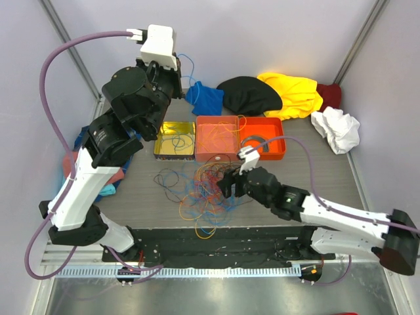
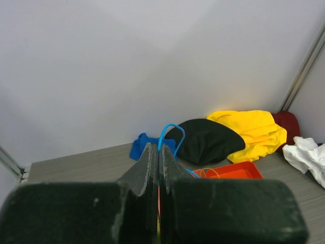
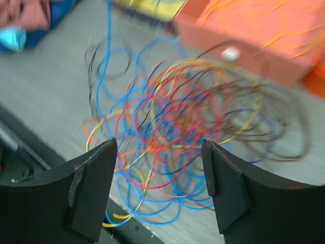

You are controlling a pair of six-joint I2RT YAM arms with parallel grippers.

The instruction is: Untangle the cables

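Grey worktop (image 1: 141, 197) carries most of the job. The cables (image 1: 207, 190), loops of orange, yellow, red, blue and dark wire, lie knotted in one heap directly below the jaws of the right gripper (image 3: 158, 152), which stand wide apart and hold nothing. The left gripper (image 2: 156, 150) is raised high, its jaws pressed together. A blue cable (image 2: 171, 133) loops out just past their tips and appears to be pinched between them.

Beyond the right jaws, a few strands lie in a yellow tray (image 1: 172, 128) and an orange tray (image 1: 216, 119). Sorting looks begun, but most of the tangle seems yet to be parted. Crumpled cloths (image 1: 289, 92) in blue, black, yellow, dark red and white sit far ahead of both jaws, against pale walls braced by metal corner posts (image 1: 357, 46).
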